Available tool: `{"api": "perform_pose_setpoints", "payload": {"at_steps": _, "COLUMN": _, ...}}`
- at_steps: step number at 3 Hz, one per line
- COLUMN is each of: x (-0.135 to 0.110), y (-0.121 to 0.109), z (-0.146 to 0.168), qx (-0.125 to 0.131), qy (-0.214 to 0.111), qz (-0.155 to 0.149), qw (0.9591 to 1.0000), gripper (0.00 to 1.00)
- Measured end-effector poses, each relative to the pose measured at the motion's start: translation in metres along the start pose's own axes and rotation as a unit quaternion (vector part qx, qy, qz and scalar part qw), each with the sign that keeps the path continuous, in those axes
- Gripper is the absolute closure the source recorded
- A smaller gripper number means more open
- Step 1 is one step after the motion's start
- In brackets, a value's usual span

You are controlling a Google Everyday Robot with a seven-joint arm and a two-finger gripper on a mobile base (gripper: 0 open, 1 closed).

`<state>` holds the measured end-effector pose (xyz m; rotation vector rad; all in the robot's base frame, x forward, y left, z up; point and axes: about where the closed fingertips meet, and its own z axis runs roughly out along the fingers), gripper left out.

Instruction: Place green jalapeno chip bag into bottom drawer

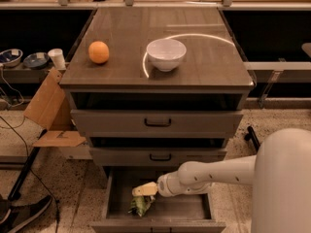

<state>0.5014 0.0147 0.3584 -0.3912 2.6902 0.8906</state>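
The bottom drawer [182, 211] is pulled open below the two upper drawers. The green jalapeno chip bag [141, 206] is crumpled at the left middle of the drawer's floor. My gripper [145, 190] reaches in from the right on the white arm [214, 175] and is just above the bag, close to its top edge. I cannot tell whether it still touches the bag.
A white bowl [166, 54] and an orange [98, 52] stand on the cabinet top [209, 57]. The two upper drawers [157, 123] with black handles are closed. A cardboard box [48, 108] is left of the cabinet, with cables and a shoe on the floor.
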Motion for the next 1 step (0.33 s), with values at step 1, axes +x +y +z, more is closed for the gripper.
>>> {"api": "perform_pose_setpoints", "payload": {"at_steps": 1, "x": 0.0000, "y": 0.0000, "z": 0.0000, "qx": 0.000, "qy": 0.000, "qz": 0.000, "qw": 1.0000, "gripper": 0.00}}
